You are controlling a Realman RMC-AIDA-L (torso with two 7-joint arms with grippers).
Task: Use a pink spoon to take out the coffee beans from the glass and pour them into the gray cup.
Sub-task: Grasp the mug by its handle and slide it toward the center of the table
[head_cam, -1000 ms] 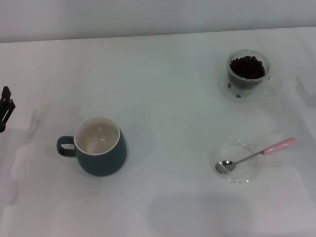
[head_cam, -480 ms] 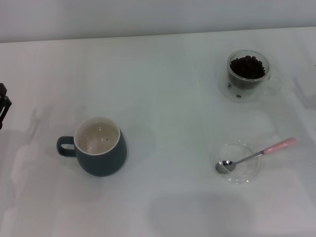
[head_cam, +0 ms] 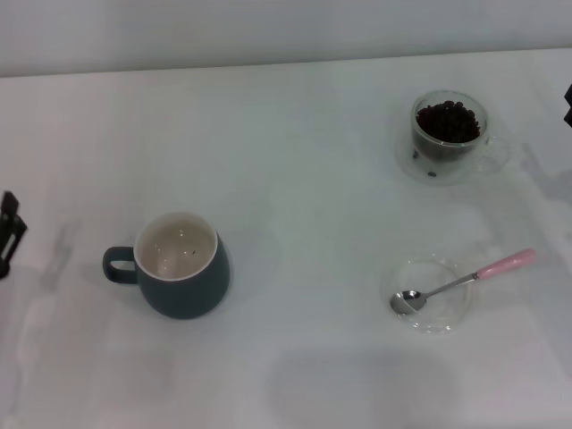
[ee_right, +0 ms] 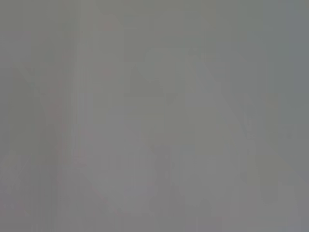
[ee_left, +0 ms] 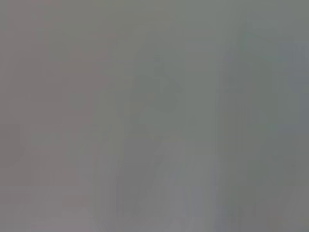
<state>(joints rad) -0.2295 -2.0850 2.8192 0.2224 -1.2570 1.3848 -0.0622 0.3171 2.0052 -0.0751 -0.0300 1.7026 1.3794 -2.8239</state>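
Observation:
The pink spoon point(head_cam: 465, 281) lies with its metal bowl in a shallow clear dish point(head_cam: 433, 295) at the front right, its pink handle sticking out to the right. At the back right, the glass point(head_cam: 449, 136) holds a heap of coffee beans point(head_cam: 447, 121). The gray cup point(head_cam: 179, 264) stands upright at the front left, its handle pointing left and its cream inside nearly bare. My left gripper point(head_cam: 7, 234) shows only as a dark part at the left edge, well left of the cup. Of my right gripper point(head_cam: 568, 104), a dark sliver peeks in at the right edge, beside the glass.
Everything stands on a white table point(head_cam: 295, 179) with a pale wall behind its far edge. Wide bare tabletop lies between the gray cup and the glass. Both wrist views show only a flat grey blur.
My left gripper has slid nearer along the left edge. A sliver of my right gripper has come into view at the right edge. Cup, glass and spoon have not moved.

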